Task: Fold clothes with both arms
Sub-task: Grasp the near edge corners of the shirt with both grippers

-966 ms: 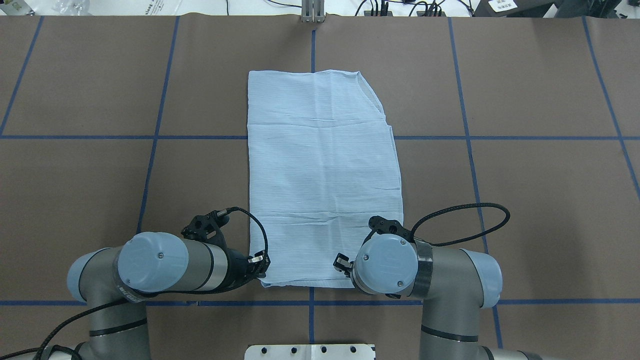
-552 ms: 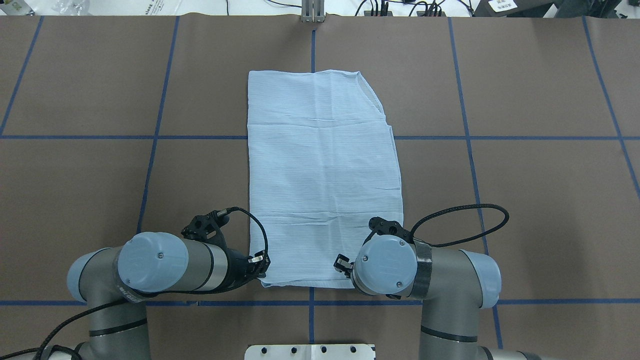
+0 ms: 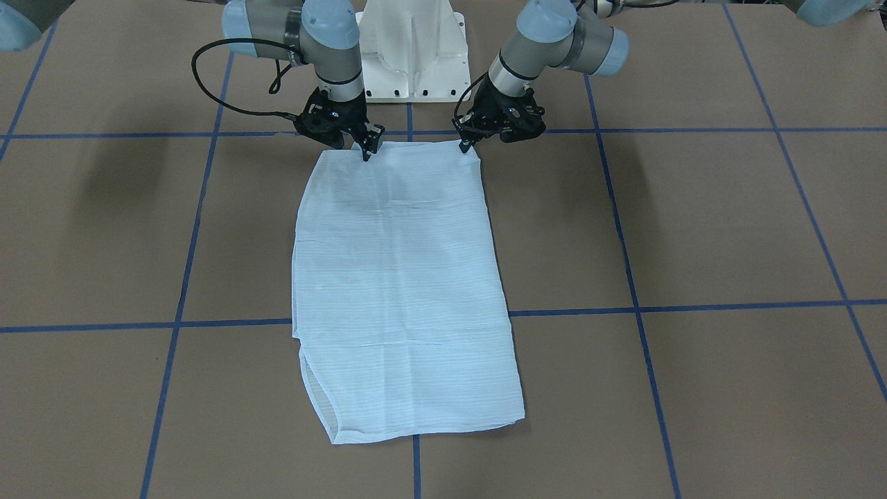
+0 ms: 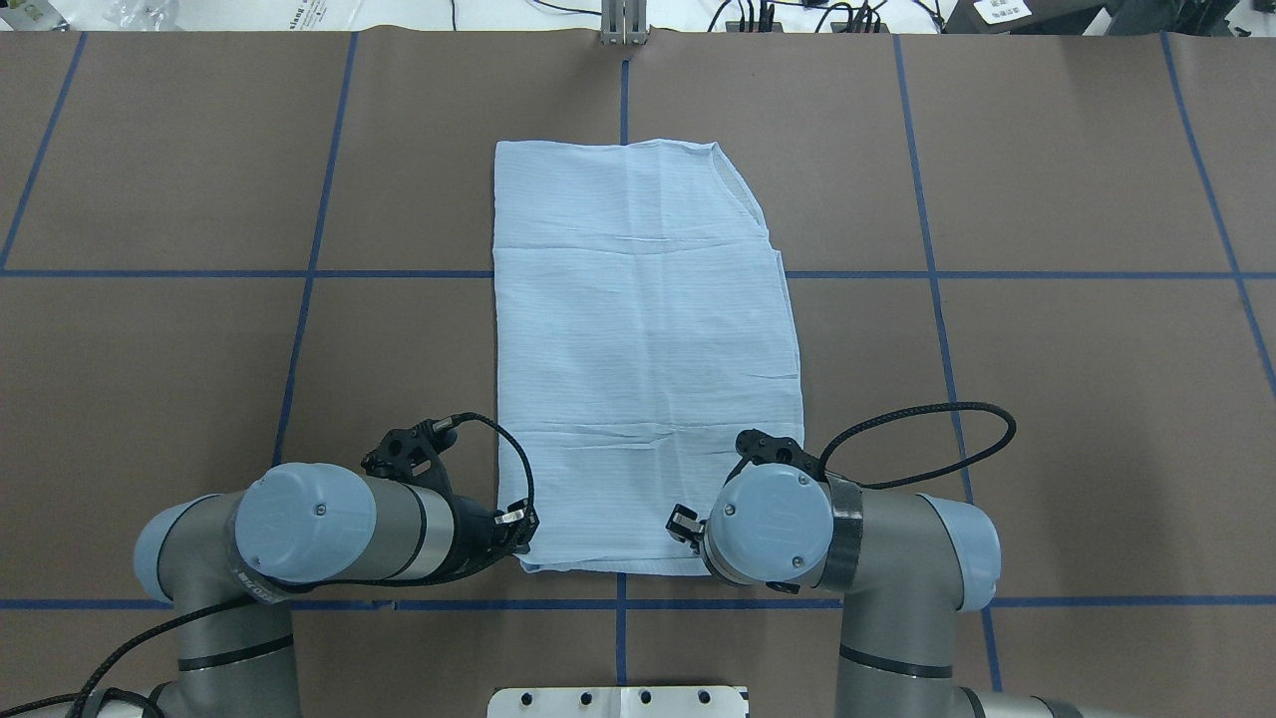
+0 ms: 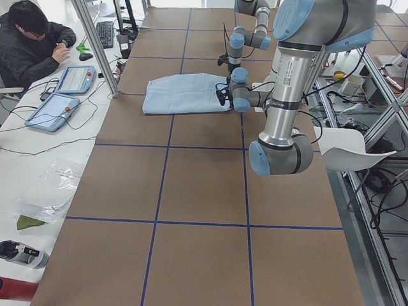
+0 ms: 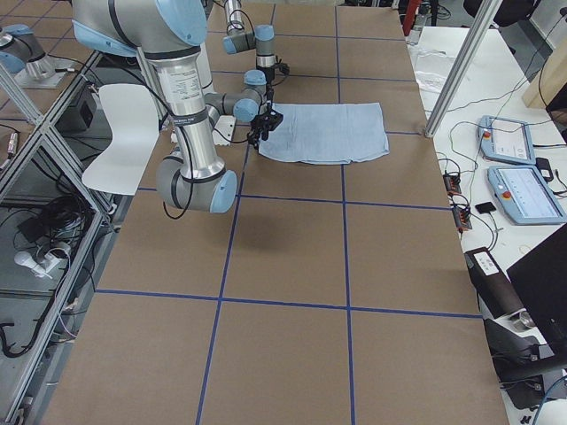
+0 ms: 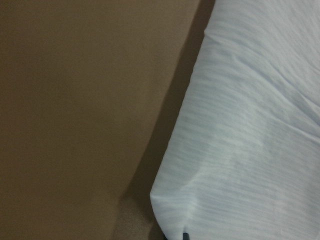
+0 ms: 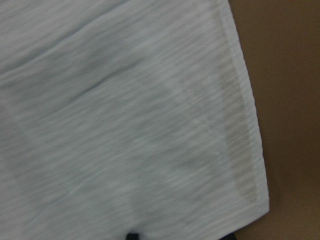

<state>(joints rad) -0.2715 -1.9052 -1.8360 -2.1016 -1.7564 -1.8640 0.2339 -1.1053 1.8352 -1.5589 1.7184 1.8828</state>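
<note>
The clothes are one pale blue shirt (image 4: 638, 349), folded into a long rectangle lying flat on the brown table (image 4: 1047, 399); it also shows in the front view as the shirt (image 3: 402, 291). My left gripper (image 4: 520, 531) sits at the shirt's near left corner, and my right gripper (image 4: 680, 524) on its near edge close to the right corner. In the front view the left gripper (image 3: 464, 145) narrows to one pinched tip on that edge, so it looks shut on the fabric; the right gripper is still open, closing. Both wrist views show cloth (image 7: 250, 150) (image 8: 125, 125).
Blue tape lines (image 4: 299, 329) grid the table. The white pedestal base (image 3: 414, 55) stands behind the arms. A seated person (image 5: 32, 44) and tablets (image 5: 60, 108) are beyond the table's far edge, by a metal post (image 5: 95, 44). A white chair (image 6: 124, 133) stands behind the robot.
</note>
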